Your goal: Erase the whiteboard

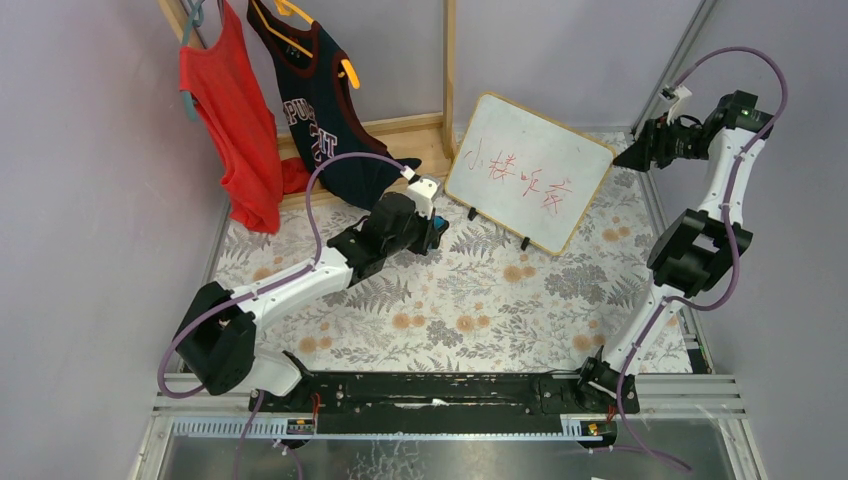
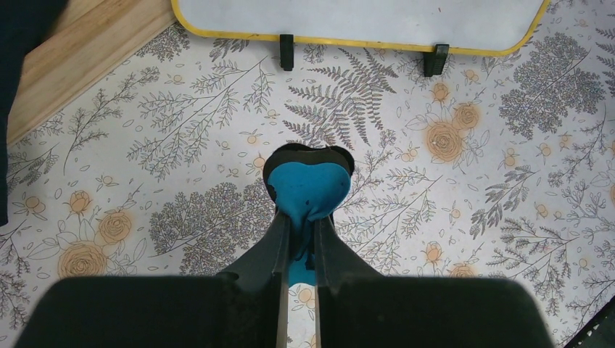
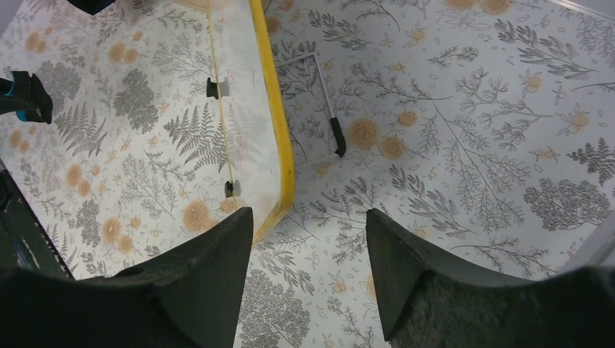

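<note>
Left arm point(image 1: 300, 280): runs low from its base at the near left, stretched forward and to the right, elbow close to the base, forearm almost straight out. Left gripper point(image 1: 437, 228): pointing forward and tilted down, jaws pinched together on a blue eraser point(image 2: 308, 190) that bulges past the fingertips.

Right arm point(image 1: 690, 250): folded tall on the right side, lower link rising from the base, elbow bent, upper link climbing to the far right, wrist turned back toward the left. Right gripper point(image 1: 630, 155): held high, camera looking down, jaws apart, nothing between the fingers point(image 3: 210, 268)
</note>
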You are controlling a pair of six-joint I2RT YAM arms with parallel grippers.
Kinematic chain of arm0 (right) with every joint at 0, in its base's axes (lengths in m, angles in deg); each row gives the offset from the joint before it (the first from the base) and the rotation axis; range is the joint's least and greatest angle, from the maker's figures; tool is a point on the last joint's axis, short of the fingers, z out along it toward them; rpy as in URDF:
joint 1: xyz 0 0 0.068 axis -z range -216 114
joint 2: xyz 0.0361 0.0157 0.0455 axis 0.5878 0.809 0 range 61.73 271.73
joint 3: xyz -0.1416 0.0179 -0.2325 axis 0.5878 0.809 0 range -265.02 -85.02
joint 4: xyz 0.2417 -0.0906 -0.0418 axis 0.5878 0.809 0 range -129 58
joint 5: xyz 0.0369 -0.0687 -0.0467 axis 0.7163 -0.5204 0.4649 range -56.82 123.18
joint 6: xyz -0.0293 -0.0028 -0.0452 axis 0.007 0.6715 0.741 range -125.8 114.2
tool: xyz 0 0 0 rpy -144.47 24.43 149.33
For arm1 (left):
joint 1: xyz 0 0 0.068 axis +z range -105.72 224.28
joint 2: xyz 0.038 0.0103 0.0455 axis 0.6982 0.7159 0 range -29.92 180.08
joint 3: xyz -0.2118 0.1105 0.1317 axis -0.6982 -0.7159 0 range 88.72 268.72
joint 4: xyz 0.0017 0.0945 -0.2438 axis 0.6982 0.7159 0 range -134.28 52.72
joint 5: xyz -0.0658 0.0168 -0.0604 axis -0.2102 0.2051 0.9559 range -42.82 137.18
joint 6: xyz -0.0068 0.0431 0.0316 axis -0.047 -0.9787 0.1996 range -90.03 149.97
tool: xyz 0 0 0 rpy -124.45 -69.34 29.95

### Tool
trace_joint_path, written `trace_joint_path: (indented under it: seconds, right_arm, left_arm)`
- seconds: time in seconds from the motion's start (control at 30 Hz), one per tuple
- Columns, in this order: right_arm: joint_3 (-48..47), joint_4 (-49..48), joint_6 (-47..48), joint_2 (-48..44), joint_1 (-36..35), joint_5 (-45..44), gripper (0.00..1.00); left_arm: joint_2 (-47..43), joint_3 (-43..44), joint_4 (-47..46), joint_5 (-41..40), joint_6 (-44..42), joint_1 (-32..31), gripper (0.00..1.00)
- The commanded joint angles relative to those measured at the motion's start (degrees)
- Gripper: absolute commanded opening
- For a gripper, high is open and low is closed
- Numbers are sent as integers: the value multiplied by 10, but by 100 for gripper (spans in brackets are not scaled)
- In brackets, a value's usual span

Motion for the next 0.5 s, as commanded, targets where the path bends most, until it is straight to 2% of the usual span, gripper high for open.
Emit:
trace_joint_path:
  seconds: [0.0,0.17,0.47]
  right_arm:
    - [11,25,29,-26,0,41,66]
    - [-4,48,36,-8,-2,66,65]
    - [-24,29,16,8,-17,76,65]
  left_arm:
    - [-1,-5,-45,-9,0,5,0]
    - [13,4,-50,0,1,9,0]
    - [19,19,-51,-1,-1,13,0]
